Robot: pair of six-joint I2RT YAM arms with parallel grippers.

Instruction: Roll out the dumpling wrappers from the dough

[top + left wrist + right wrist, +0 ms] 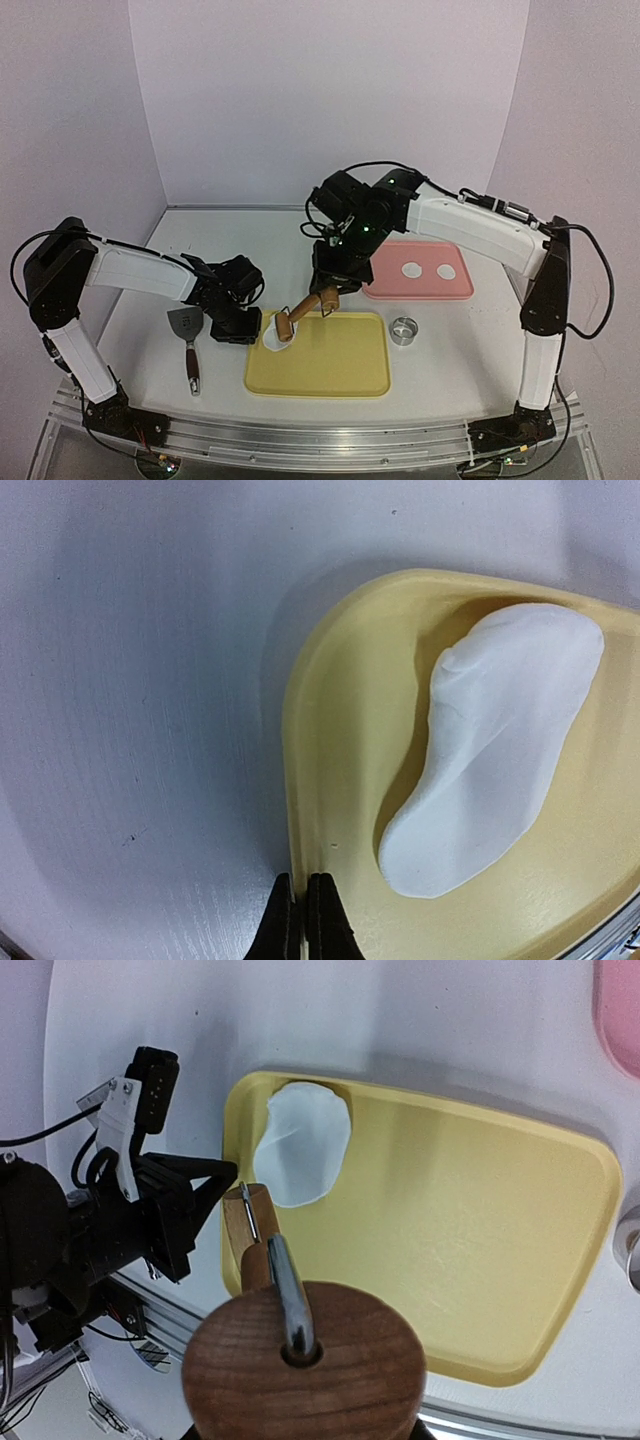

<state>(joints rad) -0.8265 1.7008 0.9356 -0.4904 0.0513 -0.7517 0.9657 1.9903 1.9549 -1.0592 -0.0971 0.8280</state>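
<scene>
An irregular white dough piece (272,338) (500,740) (300,1155) lies in the far left corner of the yellow tray (330,362) (340,780) (450,1230). My right gripper (333,287) is shut on the wooden handle (300,1365) of a small rolling pin. Its roller (285,325) (243,1228) is in the air above the dough. My left gripper (240,325) (298,920) is shut on the tray's left rim. Two round dumpling wrappers (410,269) (446,271) lie on the pink tray (385,287).
A metal ring cutter (404,330) stands on the table between the two trays. A spatula (187,335) with a wooden handle lies left of the yellow tray, beside my left arm (120,1210). White walls close in the back and sides.
</scene>
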